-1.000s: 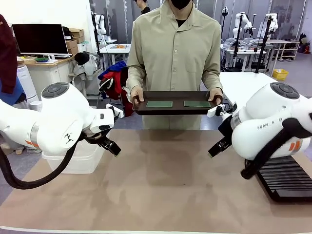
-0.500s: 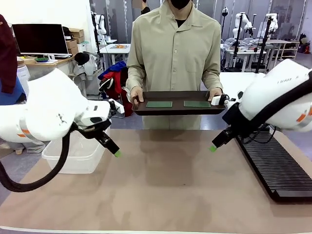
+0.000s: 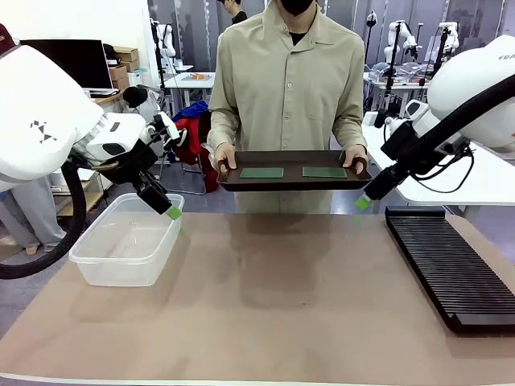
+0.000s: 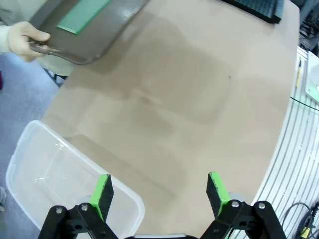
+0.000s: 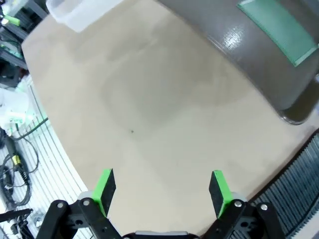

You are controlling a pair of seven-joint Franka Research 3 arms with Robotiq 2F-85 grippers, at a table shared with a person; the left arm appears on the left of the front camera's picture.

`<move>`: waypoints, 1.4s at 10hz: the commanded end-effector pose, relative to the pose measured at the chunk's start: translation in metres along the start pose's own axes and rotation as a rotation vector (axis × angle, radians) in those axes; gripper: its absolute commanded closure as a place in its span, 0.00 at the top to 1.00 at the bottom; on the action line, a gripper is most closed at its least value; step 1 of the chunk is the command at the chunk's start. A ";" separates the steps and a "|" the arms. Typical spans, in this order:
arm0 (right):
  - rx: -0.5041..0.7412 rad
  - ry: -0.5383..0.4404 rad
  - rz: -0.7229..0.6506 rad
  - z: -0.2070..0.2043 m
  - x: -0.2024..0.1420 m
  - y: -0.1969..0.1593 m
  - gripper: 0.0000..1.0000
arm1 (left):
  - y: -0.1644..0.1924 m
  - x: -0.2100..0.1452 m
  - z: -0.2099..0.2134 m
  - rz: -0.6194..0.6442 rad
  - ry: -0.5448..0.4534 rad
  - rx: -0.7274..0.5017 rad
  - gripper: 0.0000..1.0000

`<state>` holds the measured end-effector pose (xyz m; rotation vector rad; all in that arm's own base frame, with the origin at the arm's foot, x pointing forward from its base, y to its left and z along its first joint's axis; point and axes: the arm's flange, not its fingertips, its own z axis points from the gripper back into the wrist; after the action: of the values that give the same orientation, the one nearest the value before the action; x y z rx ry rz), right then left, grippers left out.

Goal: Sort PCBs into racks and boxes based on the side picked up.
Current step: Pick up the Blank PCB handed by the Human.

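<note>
- PCBs: two green boards lie flat on a dark brown tray, side by side with a gap between them, one toward each end.
- The person stands at the far side of the table and holds the tray level above its far edge, with hands gripping both ends.
- Left gripper hangs in the air over the far right corner of the clear box, pointing down and to the right.
- From the left wrist its jaws are spread wide, green pads well apart with nothing between them. The box rim sits under one finger, and a PCB on the tray shows far off.
- Right gripper hovers just below the tray's right end, tilted down and to the left, near the far left corner of the black rack.
- From the right wrist its jaws are spread wide too, pads apart and empty over bare table. The tray with one PCB lies ahead, and the rack's slots run beside it.
- The box on the left and the rack on the right both rest on the table, well apart, and neither holds a board.
</note>
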<state>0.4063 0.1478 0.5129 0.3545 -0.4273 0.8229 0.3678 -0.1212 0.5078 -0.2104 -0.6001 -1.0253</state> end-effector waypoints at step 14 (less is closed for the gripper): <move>-0.005 -0.316 0.307 0.113 0.029 -0.031 1.00 | 0.024 0.032 0.074 -0.098 -0.211 -0.134 1.00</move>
<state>0.4205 0.1023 0.6213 0.3913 -0.7750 1.0638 0.3722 -0.1017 0.5914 -0.4275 -0.6971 -1.1279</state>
